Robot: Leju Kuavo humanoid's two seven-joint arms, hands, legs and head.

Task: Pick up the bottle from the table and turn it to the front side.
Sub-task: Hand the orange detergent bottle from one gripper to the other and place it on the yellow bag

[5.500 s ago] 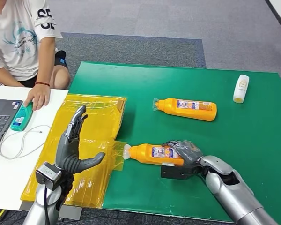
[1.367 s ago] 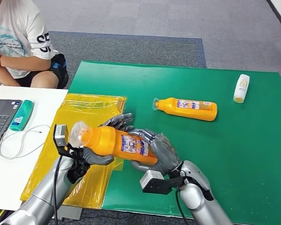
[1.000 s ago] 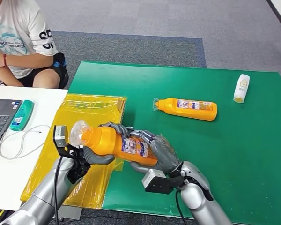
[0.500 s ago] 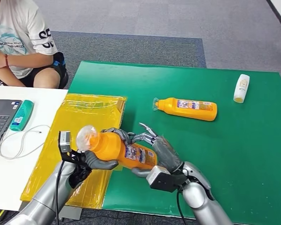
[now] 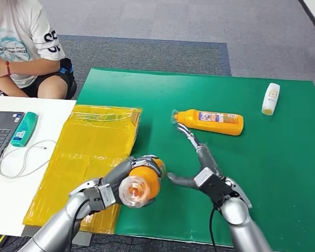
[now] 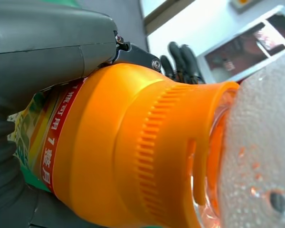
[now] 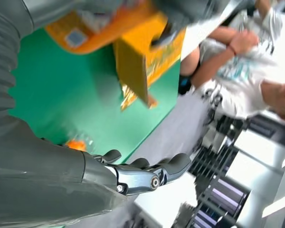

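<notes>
My left hand (image 5: 120,176) grips an orange bottle (image 5: 142,182) with a clear cap, lifted off the green mat (image 5: 274,157); its cap end points toward me in the head view. The left wrist view shows the bottle (image 6: 127,156) close up, its body wrapped by my left hand (image 6: 33,52) and its clear cap free. My right hand (image 5: 197,157) hovers just right of the bottle, fingers spread and holding nothing. The right wrist view shows those fingers (image 7: 141,173) spread in the air. A second orange bottle (image 5: 209,121) lies on its side farther back on the mat.
A small white bottle (image 5: 270,98) lies at the mat's far right. A box covered in yellow tape lies left of the mat. A white table (image 5: 5,194) holds a laptop (image 5: 1,134), a teal bottle (image 5: 24,129) and a cable. A person (image 5: 21,47) sits at the far left.
My right hand has let go of the bottle and swung away to the right, fingers spread. My left hand has turned the bottle so that its cap now faces me.
</notes>
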